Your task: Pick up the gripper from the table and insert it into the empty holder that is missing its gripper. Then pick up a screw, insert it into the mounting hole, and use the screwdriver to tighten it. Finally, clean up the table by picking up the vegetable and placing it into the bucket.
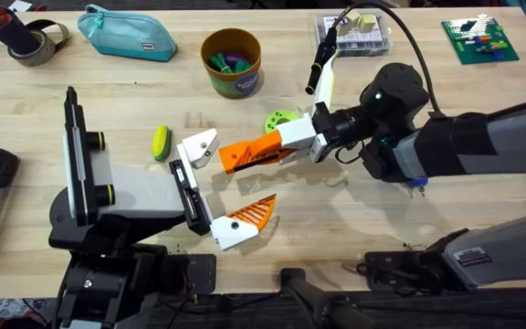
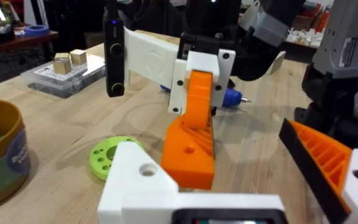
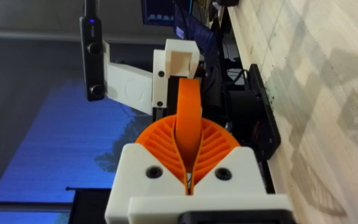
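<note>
a: what's at the left over the counter [image 1: 354, 228]?
b: the grey-black left arm [image 1: 140, 196], with the empty holder [image 1: 199, 146] at its rail's far end and the ribbed finger [image 1: 245, 219] at the near end

a: and the right arm's jaws [image 1: 310, 139]?
b: closed on the gripper [image 1: 258, 151], held sideways above the wood, its orange tip just beside the empty holder

a: the left jaws?
b: wide open and empty

a: smaller bits?
b: the bucket [image 1: 231, 62] farther back, a yellow-green vegetable [image 1: 161, 142] near the left arm

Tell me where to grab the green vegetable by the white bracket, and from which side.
Grip the vegetable across its narrow middle, coming down from above. It lies flat on the table, long axis pointing away from the bases, so fingers would close on its left and right flanks. The holder sits close on its right; keep the opening small.
</note>
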